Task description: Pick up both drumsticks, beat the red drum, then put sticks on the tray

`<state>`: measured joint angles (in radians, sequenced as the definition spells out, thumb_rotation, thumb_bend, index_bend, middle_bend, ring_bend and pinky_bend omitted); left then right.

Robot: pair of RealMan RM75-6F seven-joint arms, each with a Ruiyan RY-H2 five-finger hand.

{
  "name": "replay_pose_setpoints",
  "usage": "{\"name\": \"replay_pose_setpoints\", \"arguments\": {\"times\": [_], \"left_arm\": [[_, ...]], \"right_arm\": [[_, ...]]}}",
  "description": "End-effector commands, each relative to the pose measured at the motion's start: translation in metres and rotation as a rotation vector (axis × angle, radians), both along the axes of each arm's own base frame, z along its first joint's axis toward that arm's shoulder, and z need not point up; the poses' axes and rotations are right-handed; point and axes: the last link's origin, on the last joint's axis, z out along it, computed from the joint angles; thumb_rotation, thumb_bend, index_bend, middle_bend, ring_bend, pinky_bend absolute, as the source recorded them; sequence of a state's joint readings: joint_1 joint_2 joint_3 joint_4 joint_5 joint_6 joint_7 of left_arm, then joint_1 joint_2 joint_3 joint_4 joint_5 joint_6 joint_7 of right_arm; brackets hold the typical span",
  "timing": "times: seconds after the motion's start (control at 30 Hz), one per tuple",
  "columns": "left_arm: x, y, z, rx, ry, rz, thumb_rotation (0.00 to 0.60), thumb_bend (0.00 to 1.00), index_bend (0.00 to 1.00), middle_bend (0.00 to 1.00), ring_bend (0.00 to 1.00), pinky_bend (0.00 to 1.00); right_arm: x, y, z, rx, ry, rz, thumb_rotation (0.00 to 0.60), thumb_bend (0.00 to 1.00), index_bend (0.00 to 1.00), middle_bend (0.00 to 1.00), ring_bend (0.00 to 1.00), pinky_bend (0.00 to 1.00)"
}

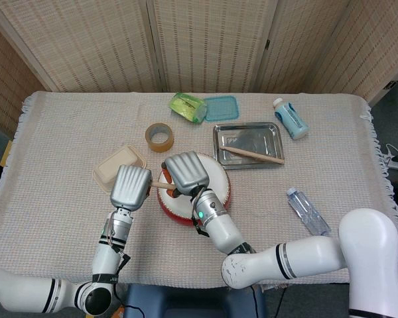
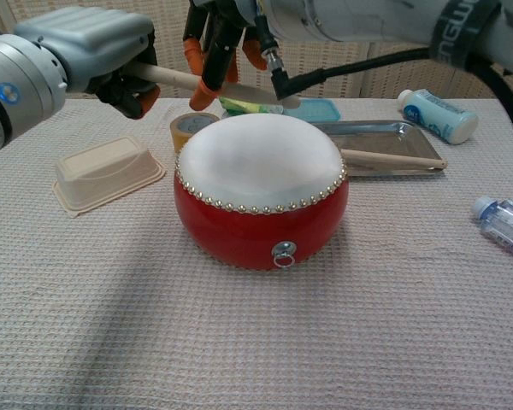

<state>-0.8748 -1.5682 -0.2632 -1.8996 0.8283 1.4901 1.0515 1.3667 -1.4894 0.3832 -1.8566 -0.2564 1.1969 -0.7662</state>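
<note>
Red on its side and white on top, the drum [image 2: 261, 196] sits in the middle of the table [image 1: 60, 132]. One drumstick [image 2: 207, 83] is up in the air over the drum's back edge. The left hand [image 2: 98, 53] is wrapped tight around its thick end. Another stick [image 1: 253, 155] lies across the metal tray [image 1: 245, 143], just behind the drum.

The right hand [image 2: 227, 34] hangs over the stick in the air, fingers pointing down. It looks like nothing is in it. I cannot tell if those fingers touch the stick or only hang in front of it.

A drumstick is wood, so it is probably light, hard and stiff. It will not bend. It is smooth and round, so it could roll or slip. I think the best place to hold it is near the thick end, with fingers all the way around.

From above, both hands cover most of the stick and part of the drum. In the low view, the right hand is cut off at the top.
</note>
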Motion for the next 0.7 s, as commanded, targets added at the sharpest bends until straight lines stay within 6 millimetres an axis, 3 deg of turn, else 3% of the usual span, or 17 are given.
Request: {"name": "replay_pose_setpoints", "arguments": {"times": [0.03, 0.7], "left_arm": [[0.0005, 0.0, -0.0003, 0.003, 0.001, -0.004, 0.6, 0.64, 0.98, 1.0, 1.0, 1.0], [0.0047, -0.0004, -0.0002, -0.007, -0.011, -0.006, 0.6, 0.62, 0.96, 1.0, 0.98, 1.0]], "right_arm": [[0.0006, 0.0004, -0.001, 0.001, 0.002, 0.001, 0.6, 0.14, 0.69, 0.7, 0.57, 0.78], [0.0014, 0.0004, -0.005, -0.012, 0.017, 0.007, 0.6, 0.18, 0.71, 0.71, 0.57, 0.78]]}}
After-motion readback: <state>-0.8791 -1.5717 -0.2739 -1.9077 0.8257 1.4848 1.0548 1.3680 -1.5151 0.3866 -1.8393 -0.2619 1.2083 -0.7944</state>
